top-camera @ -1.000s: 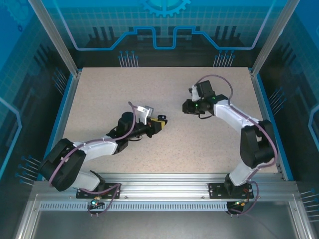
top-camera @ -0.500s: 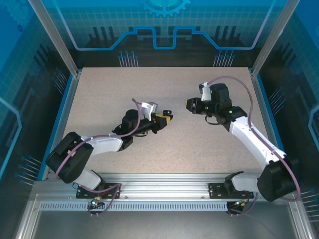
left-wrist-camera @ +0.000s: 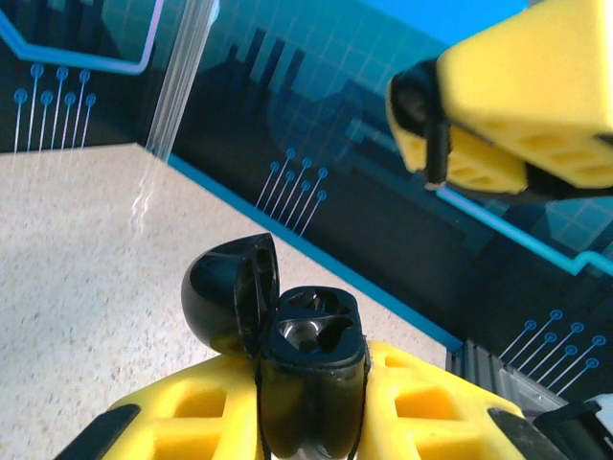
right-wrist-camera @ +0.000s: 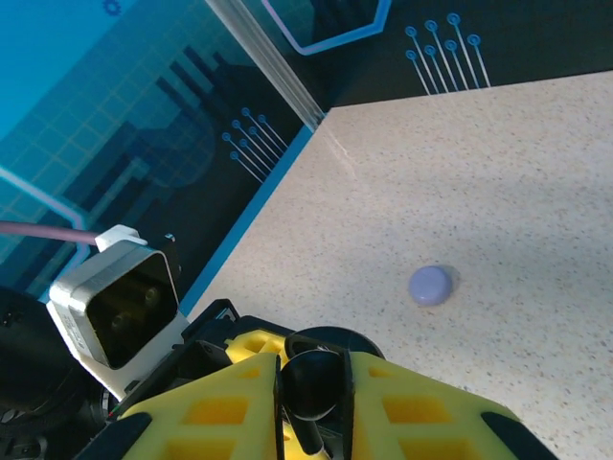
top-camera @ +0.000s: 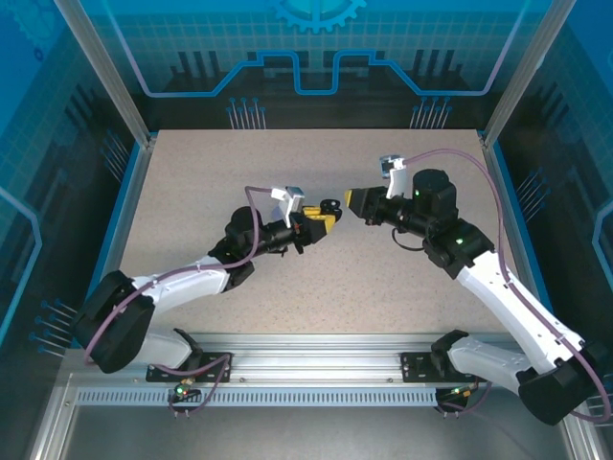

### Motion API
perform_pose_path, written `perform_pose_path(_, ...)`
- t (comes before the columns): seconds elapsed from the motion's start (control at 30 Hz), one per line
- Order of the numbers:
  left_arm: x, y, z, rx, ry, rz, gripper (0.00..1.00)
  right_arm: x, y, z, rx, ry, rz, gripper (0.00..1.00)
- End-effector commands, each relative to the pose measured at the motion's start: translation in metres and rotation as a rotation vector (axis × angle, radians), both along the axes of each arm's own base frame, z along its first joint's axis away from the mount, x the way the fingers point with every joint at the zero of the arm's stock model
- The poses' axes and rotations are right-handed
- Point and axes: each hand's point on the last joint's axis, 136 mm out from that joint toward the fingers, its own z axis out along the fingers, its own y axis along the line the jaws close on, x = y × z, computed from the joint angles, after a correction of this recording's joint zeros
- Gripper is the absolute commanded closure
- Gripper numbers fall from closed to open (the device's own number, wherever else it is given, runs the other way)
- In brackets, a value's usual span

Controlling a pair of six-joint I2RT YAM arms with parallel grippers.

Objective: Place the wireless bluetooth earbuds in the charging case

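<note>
- The black earbud (right-wrist-camera: 314, 376) sits pinched between the fingers of the right claw (right-wrist-camera: 314, 395), bulb toward the wrist camera. From the left wrist its thin stem (left-wrist-camera: 436, 144) pokes out of that claw's tips.
- The charging case (left-wrist-camera: 311, 374) is clamped upright in the left claw (left-wrist-camera: 311, 422), with its lid (left-wrist-camera: 228, 292) swung back and the moulded pockets exposed.
- Both are held near the middle of the worktop (top-camera: 192, 182); the right claw (top-camera: 355, 202) is just beside the case (top-camera: 332, 205) but not touching it.
- To do this well, I would line the stem up over one pocket, approach from the side away from the lid, and come down slowly.
- Keep the left claw (top-camera: 324, 224) clamped; release only once the earbud is seated.
- A lavender round thing (right-wrist-camera: 431, 285) lies on the worktop, well apart.
</note>
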Motion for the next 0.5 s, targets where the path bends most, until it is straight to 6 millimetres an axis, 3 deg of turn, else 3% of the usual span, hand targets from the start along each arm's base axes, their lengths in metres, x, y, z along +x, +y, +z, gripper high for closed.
perform_pose_path(0.0,-0.014,-0.002,0.043,-0.054,-0.138,-0.044,0.96,-0.008,0.007,0.040,0.065,-0.105,0.014,0.79)
perform_pose_path(0.13,-0.022,-0.002,0.059,-0.074,-0.173,-0.062,0.96,-0.018,0.017,0.052,0.090,-0.136,0.063,0.79)
perform_pose_path(0.47,-0.032,0.001,0.078,-0.097,-0.216,-0.068,0.96,-0.036,0.033,0.068,0.105,-0.214,0.142,0.78)
